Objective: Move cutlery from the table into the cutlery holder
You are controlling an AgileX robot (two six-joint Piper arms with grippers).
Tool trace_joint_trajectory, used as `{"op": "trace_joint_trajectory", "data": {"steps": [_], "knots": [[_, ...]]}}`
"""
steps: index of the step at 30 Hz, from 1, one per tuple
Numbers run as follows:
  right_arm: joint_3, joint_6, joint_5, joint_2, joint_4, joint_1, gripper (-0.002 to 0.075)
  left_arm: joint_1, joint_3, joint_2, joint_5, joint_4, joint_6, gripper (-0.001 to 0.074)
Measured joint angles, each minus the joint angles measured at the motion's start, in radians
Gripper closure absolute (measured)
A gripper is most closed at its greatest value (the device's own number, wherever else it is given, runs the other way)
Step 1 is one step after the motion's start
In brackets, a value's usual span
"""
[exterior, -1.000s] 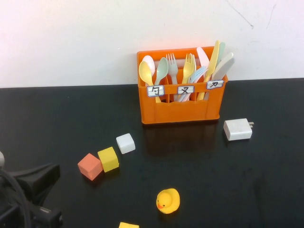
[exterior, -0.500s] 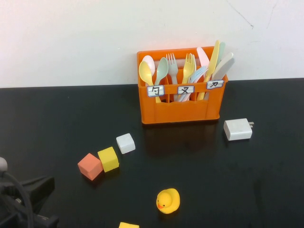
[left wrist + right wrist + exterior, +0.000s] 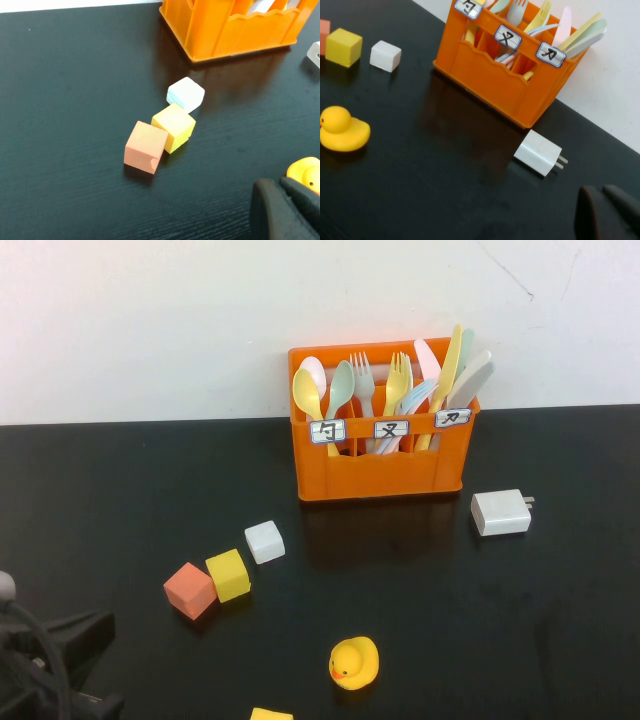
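Observation:
The orange cutlery holder (image 3: 380, 470) stands at the back of the black table (image 3: 120, 490), full of plastic cutlery. A pale blue fork (image 3: 415, 398) leans in its middle compartment and a pale yellow knife (image 3: 450, 365) in its right one. No cutlery lies on the table. The holder also shows in the right wrist view (image 3: 490, 82) and the left wrist view (image 3: 225, 35). My left gripper (image 3: 70, 655) is well above the table at the near left corner, shut and empty. My right gripper (image 3: 597, 192) is shut and empty, near the charger; it is out of the high view.
A yellow rubber duck (image 3: 354, 662) sits near the front centre. Red (image 3: 190, 590), yellow (image 3: 228, 575) and white (image 3: 265, 541) cubes lie in a row at the left. A white charger block (image 3: 500, 512) lies right of the holder. Another yellow piece (image 3: 270, 714) shows at the front edge.
My left gripper has drawn back toward the near left corner and now shows less in the high view. Nothing else has moved.

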Motion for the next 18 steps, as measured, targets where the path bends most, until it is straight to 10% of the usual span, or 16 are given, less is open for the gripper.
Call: {"op": "trace_joint_trajectory", "data": {"steps": [9, 18], "knots": [[0.000, 0.000, 0.002, 0.000, 0.000, 0.000, 0.0728, 0.031, 0.054, -0.122, -0.027, -0.039, 0.028, 0.0736], [0.000, 0.000, 0.002, 0.000, 0.000, 0.000, 0.0728, 0.292, 0.249, -0.443, -0.199, -0.173, 0.037, 0.0736]]}}
